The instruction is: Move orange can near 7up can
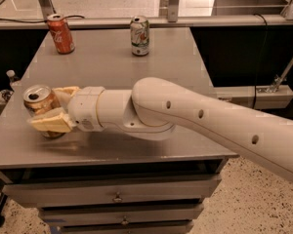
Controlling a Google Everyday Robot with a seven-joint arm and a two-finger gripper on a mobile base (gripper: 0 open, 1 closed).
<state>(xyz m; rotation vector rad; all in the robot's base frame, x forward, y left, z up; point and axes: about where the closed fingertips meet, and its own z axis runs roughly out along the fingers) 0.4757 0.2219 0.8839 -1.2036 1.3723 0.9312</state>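
Items on your work surface, listed front to back:

1. Table (112, 67): grey metal top, seen from above and in front. It carries three cans and your arm.

2. Drawers (161, 191): a stack under the front edge of the table, each with a small knob in the middle.

3. Orange can (38, 100): at the front left corner of the table, close to the left edge. Its silver top faces up and the opening is visible. It looks slightly tilted. The lower body is partly hidden by a finger.

4. Gripper (45, 107): at the front left, at the orange can. You are closing it around that can, with the can between the two pale yellow fingers. One finger (51, 122) lies across the near lower side of the can. The other is at the far right side, beside the rim.

5. Arm (210, 126): white and thick. It enters from the lower right and reaches left, low over the front part of the table. A ringed white wrist sits just behind the gripper.

6. 7up can (139, 35): green and white, upright at the back of the table, near the middle of the far edge. It is well apart from the orange can, diagonally across the top.

7. Red cola can (60, 33): upright at the back left corner, to the left of the 7up can with a clear gap between them.

8. Floor (244, 199): pale and speckled, showing at the lower right.
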